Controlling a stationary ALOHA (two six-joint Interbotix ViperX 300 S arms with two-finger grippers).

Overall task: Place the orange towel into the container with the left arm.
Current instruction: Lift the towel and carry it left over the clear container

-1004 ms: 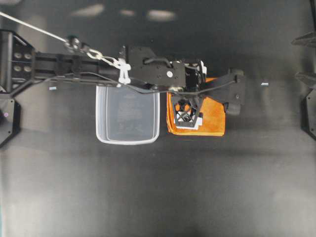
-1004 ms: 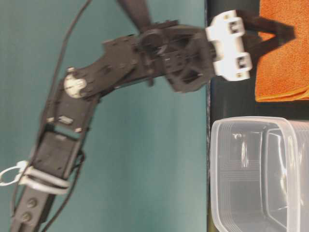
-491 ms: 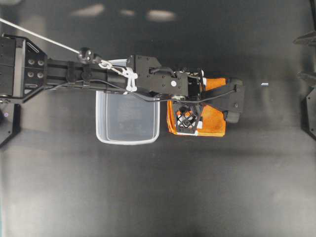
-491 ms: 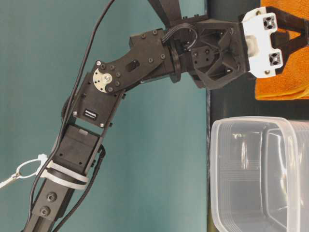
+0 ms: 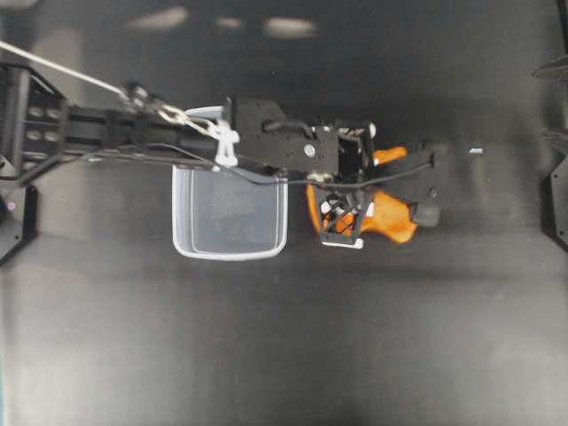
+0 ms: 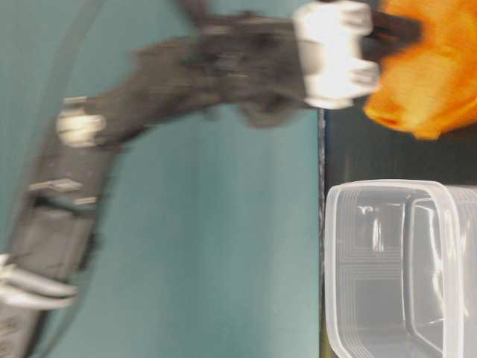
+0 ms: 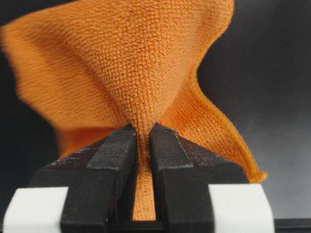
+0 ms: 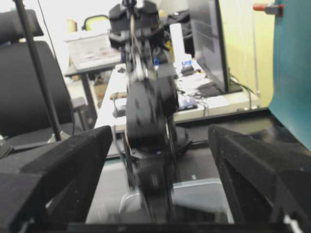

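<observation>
On a dark bench [image 5: 284, 337] backed by a teal wall, the left gripper [image 7: 142, 141] pinches the bunched orange towel [image 5: 390, 222] beside the clear container [image 5: 229, 213]. Only the right wrist view shows an office behind; the right gripper [image 8: 160, 145] gapes wide, empty.

Dim overhead view with ceiling-light glare, motion-blurred left arm [image 6: 149, 89] at table level

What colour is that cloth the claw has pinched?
Bright orange, with a fuzzy woven texture. The orange towel shows best in the left wrist view.
</observation>
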